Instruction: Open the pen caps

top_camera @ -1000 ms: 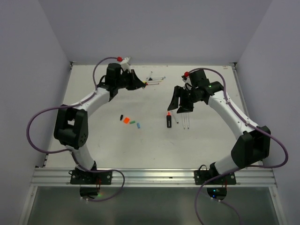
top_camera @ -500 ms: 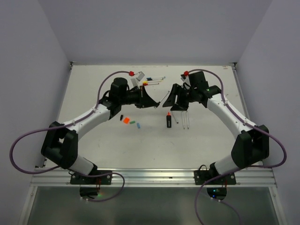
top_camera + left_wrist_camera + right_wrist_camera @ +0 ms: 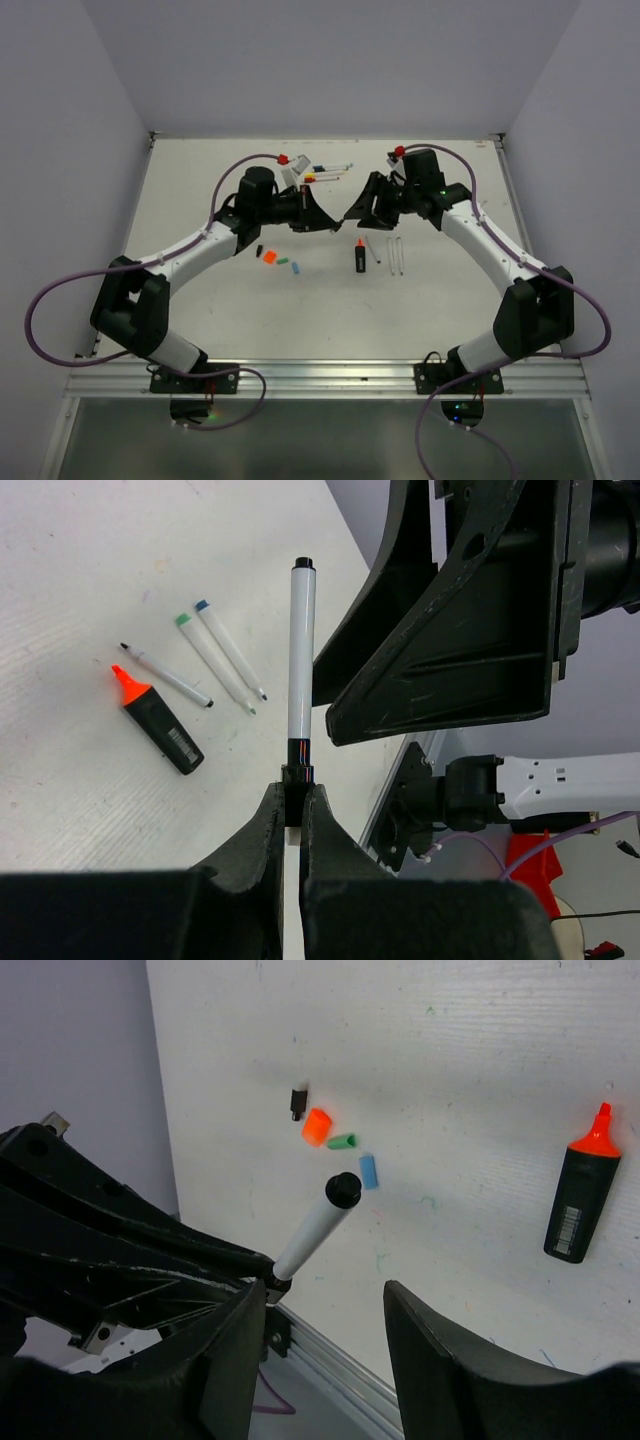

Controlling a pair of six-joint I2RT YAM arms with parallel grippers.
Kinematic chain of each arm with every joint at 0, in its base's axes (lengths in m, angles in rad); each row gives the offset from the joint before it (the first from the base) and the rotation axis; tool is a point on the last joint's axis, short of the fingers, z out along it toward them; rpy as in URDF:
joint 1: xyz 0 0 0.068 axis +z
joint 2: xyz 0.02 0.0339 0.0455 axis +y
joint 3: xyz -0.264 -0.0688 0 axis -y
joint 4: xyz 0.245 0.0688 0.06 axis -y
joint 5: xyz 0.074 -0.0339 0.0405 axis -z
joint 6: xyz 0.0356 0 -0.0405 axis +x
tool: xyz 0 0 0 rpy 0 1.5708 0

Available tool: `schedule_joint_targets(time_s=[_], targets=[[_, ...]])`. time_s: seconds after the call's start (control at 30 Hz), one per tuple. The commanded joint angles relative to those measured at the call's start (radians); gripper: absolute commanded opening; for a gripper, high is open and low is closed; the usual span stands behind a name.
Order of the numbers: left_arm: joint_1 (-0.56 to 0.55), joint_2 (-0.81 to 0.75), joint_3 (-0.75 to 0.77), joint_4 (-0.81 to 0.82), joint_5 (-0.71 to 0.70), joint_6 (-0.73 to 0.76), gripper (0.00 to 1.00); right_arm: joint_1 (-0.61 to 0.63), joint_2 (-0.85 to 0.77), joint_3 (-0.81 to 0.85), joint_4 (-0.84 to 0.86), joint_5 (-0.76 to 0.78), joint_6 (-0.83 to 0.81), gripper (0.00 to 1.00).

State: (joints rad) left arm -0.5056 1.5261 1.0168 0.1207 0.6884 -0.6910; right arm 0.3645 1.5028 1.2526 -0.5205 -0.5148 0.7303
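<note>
On the left part of the table (image 3: 450,290), which is white with a fine ribbed surface, you see four loose caps lying close together in a short row. They are a slim black cap (image 3: 258,250), a chunky orange cap (image 3: 268,256), a green cap (image 3: 282,262) and a blue cap (image 3: 295,267).

Just to their right, your left gripper (image 3: 293,790) is clamped with its matte black fingers on one end of a white pen (image 3: 301,660). The barrel is smooth, glossy and round. It is held above the table and points toward the other arm. Its held end carries a small black pen cap (image 3: 303,563), seated on the barrel.

Your right gripper (image 3: 320,1300) stands just beside the pen's free, uncapped end. Its two broad fingers of hard black plastic are apart and do not touch the pen.

On the far side, a small group of slim pens (image 3: 328,172) lies with coloured ends.

Nearer to you lies the black highlighter (image 3: 359,256), short and thick, with its orange wedge tip bare. To the right of it three thin pale pens (image 3: 393,253) lie close together, their fine tips uncovered.
</note>
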Motion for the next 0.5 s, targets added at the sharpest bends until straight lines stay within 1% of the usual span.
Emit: schedule_joint_targets(time_s=[0.0, 0.3, 0.33, 0.37, 0.43, 0.47], targets=[[-0.004, 0.002, 0.031, 0.059, 0.042, -0.019, 0.0, 0.002, 0.007, 0.039, 0.072, -0.004, 0.037, 0.53], [-0.005, 0.0, 0.014, 0.132, 0.077, -0.068, 0.0, 0.007, 0.057, 0.041, 0.12, -0.03, 0.067, 0.43], [-0.005, 0.0, 0.014, 0.141, 0.082, -0.074, 0.0, 0.008, 0.054, 0.039, 0.126, -0.031, 0.075, 0.36], [-0.005, -0.001, 0.014, 0.143, 0.085, -0.076, 0.0, 0.01, 0.054, 0.036, 0.129, -0.033, 0.075, 0.31], [-0.005, 0.002, 0.009, 0.148, 0.091, -0.076, 0.0, 0.013, 0.051, 0.034, 0.129, -0.036, 0.077, 0.12], [-0.007, 0.005, 0.008, 0.146, 0.095, -0.074, 0.0, 0.011, 0.048, 0.034, 0.122, -0.03, 0.074, 0.0]])
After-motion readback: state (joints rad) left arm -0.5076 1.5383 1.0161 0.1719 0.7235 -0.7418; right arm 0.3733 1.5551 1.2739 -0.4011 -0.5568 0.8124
